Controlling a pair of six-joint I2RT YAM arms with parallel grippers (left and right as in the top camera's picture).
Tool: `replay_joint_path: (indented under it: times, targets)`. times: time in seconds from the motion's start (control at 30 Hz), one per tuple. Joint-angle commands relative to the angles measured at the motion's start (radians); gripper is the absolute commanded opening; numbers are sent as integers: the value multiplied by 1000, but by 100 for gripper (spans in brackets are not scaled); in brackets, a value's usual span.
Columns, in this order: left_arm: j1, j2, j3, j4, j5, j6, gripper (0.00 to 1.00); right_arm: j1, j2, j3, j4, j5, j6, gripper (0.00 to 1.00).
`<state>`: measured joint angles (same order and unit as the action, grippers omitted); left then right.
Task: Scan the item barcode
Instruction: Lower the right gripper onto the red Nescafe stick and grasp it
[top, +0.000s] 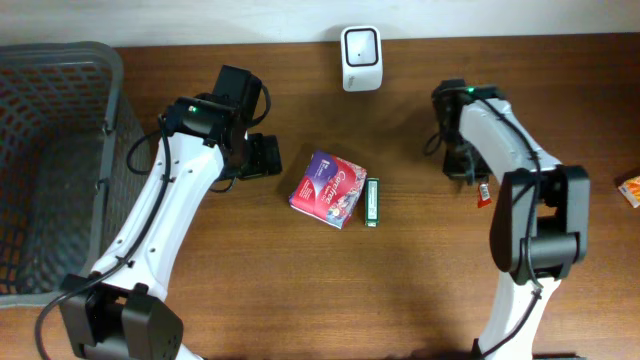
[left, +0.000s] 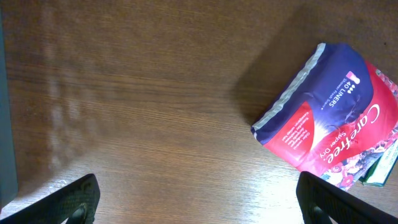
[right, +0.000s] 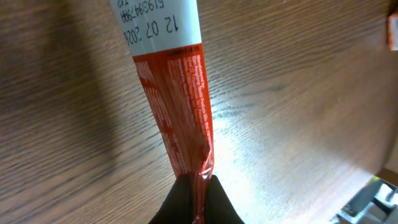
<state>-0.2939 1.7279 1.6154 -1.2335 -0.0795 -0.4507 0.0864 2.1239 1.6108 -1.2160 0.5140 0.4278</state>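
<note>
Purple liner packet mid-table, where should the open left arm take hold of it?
Grip the packet across its crimped left end, coming from above on the left end effector's side. It lies flat, that end is thin and free, while a green box crowds the far side.

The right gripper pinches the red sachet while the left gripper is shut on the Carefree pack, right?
No. The left gripper is open and empty; the Carefree pack lies on the table clear of it, as the left wrist view shows. The right gripper does pinch the red sachet.
</note>
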Motion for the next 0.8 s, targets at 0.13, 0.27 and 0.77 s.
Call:
replay_joint_path:
  times: [0.13, 0.27, 0.77]
  targets:
    - [2, -8, 2, -1, -8, -8, 99, 203, 12, -136, 87, 122, 158, 20]
    - [2, -8, 2, -1, -8, -8, 99, 327, 12, -134, 86, -80, 156, 32]
    - [2, -8, 2, -1, -8, -8, 99, 58, 11, -83, 195, -161, -259, 45]
